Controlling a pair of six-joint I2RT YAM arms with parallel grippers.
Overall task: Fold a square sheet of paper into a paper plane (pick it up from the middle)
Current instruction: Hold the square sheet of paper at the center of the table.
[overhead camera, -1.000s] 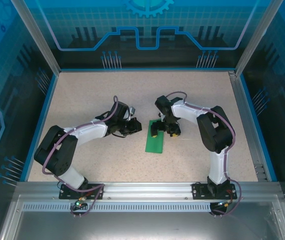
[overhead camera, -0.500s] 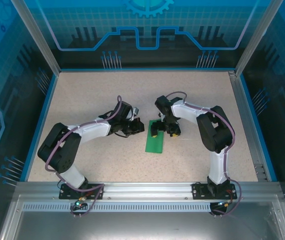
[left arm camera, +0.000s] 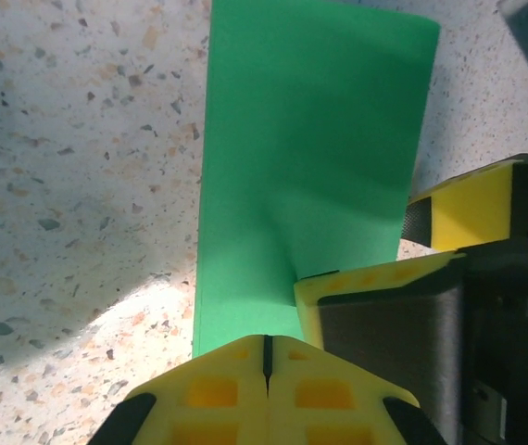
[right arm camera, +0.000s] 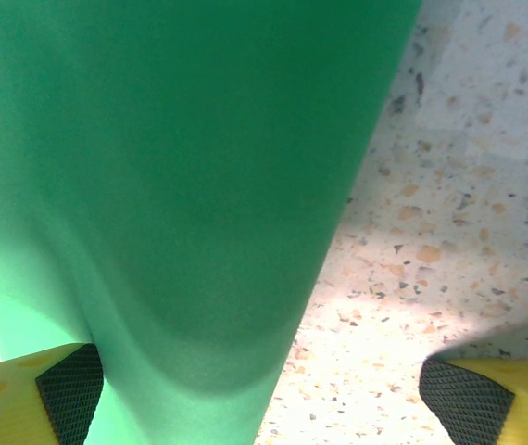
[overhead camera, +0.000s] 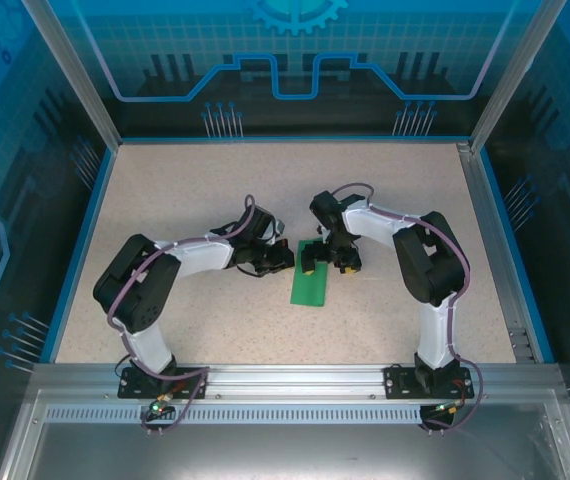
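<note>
Two sets of jaws meeting at folded green sheet of paper point(overhead camera: 310, 288), lying on speckled tabletop point(overhead camera: 185, 190) between arms: left jaws shut at its edge, right jaws spread wide, one fingertip point(right arm camera: 68, 389) against paper.

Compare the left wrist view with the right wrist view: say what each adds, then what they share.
Left wrist view: the left gripper is shut, its tips at the near edge of the green sheet, with the right gripper beside it. Right wrist view: that gripper's fingers are spread wide, one at the sheet's bulging side and the other over the bare speckled table. Shared: the sheet lying on that table.
</note>
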